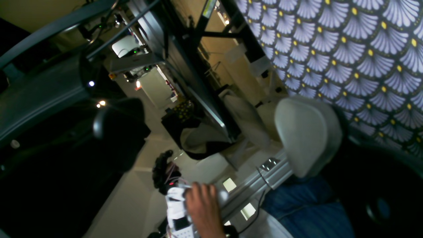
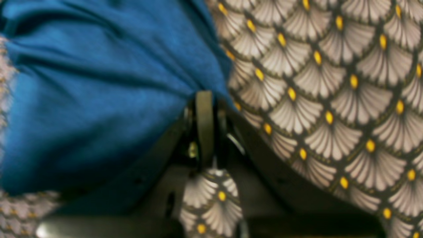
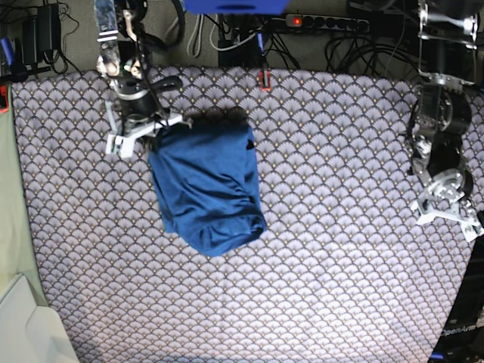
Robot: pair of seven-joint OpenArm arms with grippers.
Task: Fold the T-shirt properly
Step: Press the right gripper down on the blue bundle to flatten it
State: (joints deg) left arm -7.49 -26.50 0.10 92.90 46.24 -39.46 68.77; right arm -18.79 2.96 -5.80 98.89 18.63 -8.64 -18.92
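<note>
so we've got the right gripper (image 3: 151, 130) clamped tight on the top left corner of the blue t-shirt (image 3: 208, 189), which lies folded on the scallop tablecloth (image 3: 340, 265). left gripper (image 3: 448, 214) sits well apart by the table edge, jaws spread wide, nothing in them.

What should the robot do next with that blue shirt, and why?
Probably lift and draw the pinched corner across the T-shirt toward its lower end. The right gripper is shut on the top corner, the shirt lies bunched on the tablecloth, and the left gripper waits open, far off.
</note>
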